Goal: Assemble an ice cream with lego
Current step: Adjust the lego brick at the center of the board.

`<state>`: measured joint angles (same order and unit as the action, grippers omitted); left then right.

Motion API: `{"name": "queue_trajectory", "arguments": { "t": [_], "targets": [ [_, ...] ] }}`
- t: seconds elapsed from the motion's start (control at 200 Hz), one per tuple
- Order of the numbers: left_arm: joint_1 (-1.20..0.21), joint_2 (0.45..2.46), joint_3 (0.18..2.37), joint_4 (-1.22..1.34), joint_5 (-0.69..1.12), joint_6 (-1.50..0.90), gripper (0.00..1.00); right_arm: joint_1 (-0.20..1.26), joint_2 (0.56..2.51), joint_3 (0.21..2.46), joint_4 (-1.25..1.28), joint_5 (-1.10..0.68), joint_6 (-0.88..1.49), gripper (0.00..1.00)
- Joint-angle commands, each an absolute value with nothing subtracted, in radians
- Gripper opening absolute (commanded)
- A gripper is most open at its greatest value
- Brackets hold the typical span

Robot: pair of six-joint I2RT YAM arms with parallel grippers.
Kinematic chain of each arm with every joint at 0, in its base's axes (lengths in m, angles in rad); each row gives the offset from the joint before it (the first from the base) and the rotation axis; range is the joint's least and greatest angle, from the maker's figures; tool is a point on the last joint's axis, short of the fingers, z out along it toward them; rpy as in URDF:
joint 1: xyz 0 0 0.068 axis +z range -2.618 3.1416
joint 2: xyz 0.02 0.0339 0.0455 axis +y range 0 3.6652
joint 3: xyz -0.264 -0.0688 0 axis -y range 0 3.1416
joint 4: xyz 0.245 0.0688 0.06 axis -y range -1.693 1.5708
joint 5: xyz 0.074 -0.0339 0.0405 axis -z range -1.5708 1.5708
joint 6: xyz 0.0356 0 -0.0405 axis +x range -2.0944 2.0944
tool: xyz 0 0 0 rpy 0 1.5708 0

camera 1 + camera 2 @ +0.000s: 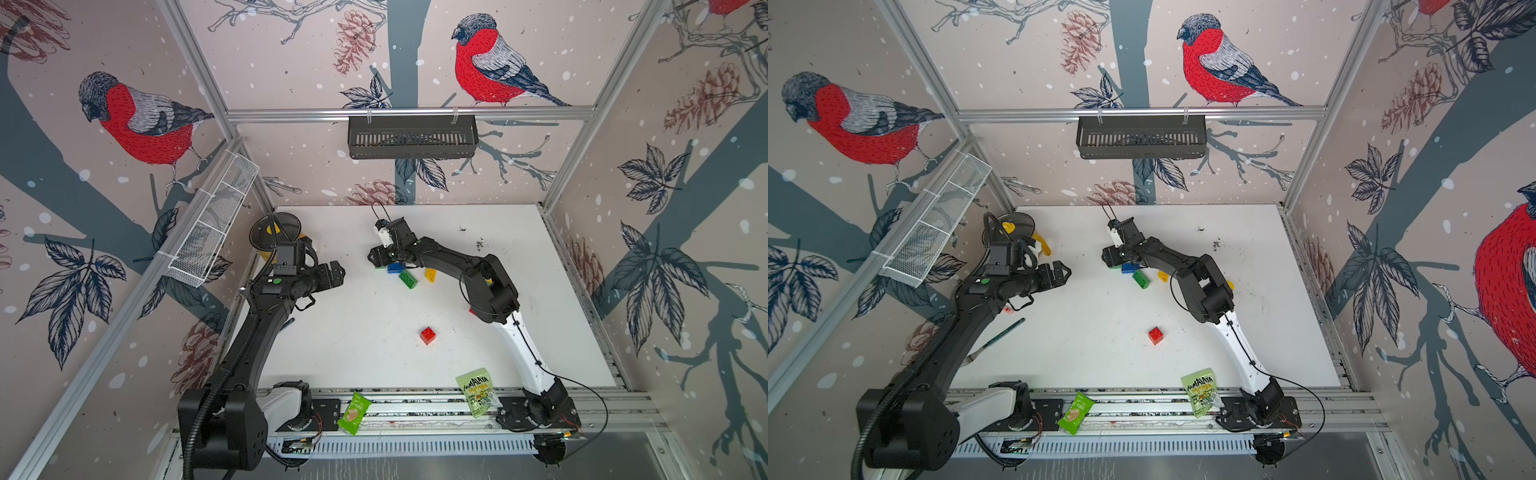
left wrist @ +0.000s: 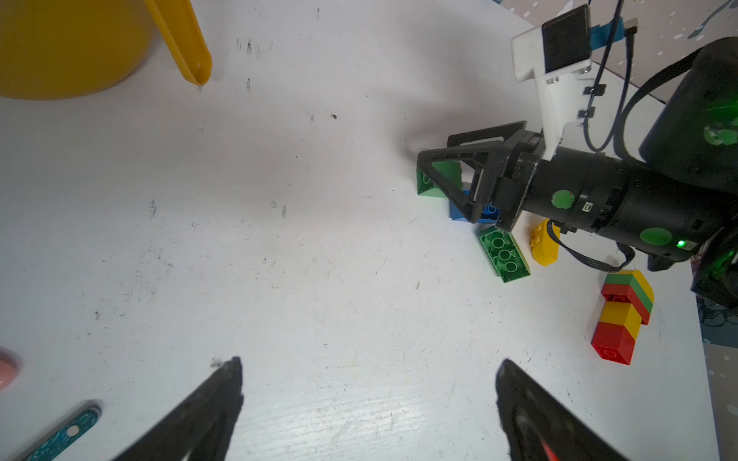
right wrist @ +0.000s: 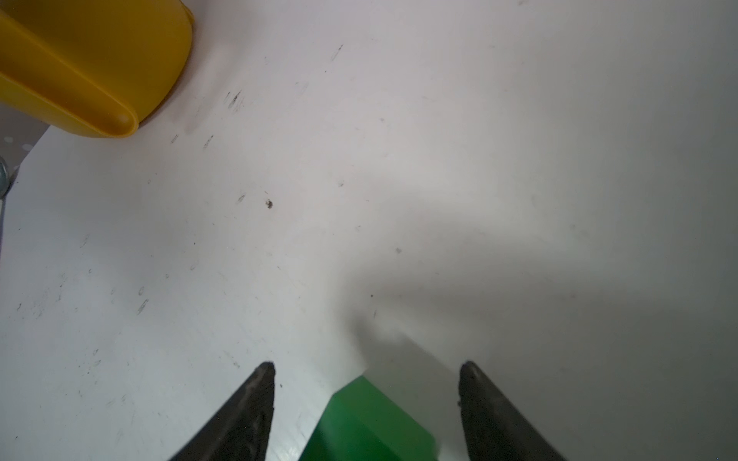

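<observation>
The right gripper (image 3: 367,367) stands part open and low over the table (image 1: 365,353). A green brick (image 3: 367,423) lies between its jaws with a gap on both sides, so the brick is framed but not yet gripped. The left gripper (image 1: 337,274) is fully open, holds nothing, and hangs over the left part of the table, well apart from the bricks.

The loose lego lies in the far middle of the table. Just beside the green brick is a blue brick (image 1: 395,268), then a long green brick (image 1: 408,279) with its hollow underside showing, and a yellow brick (image 1: 431,274). One red brick (image 1: 427,335) sits alone, nearer, in the middle. In the left wrist view a half-built stack (image 2: 623,315) of red, yellow and green bricks seems to lie on its side, right of the cluster, below the right arm.

I judge the step in hand is picking the green brick. The next move calls for closing squarely on its flat sides without dragging the blue neighbour, then lifting it toward the stack
</observation>
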<state>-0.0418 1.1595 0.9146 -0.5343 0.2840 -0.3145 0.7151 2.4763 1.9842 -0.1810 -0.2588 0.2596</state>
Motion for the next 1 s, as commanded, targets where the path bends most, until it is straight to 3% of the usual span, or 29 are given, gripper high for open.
{"name": "queue_trajectory", "arguments": {
  "t": [0.0, 0.425, 0.645, 0.921, 0.996],
  "targets": [
    [-0.04, 1.158, 0.914, -0.54, 0.272, -0.3, 0.98, 0.732, 2.485, 1.999, -0.182, -0.33, 0.216, 0.72],
    [-0.04, 1.137, 0.924, -0.556, 0.218, -0.288, 0.98, 0.799, 2.484, 1.967, -0.307, -0.54, 0.064, 0.63],
    [-0.038, 1.095, 0.923, -0.546, 0.112, -0.278, 0.98, 0.873, 2.376, 1.846, -0.388, -0.572, -0.057, 0.57],
    [-0.037, 1.073, 0.913, -0.525, 0.068, -0.284, 0.98, 0.987, 2.068, 1.417, 0.049, 0.013, 0.129, 0.64],
    [-0.03, 1.076, 0.912, -0.52, 0.046, -0.295, 0.98, 1.023, 2.055, 1.381, 0.111, 0.061, 0.15, 0.66]
  ]
}}
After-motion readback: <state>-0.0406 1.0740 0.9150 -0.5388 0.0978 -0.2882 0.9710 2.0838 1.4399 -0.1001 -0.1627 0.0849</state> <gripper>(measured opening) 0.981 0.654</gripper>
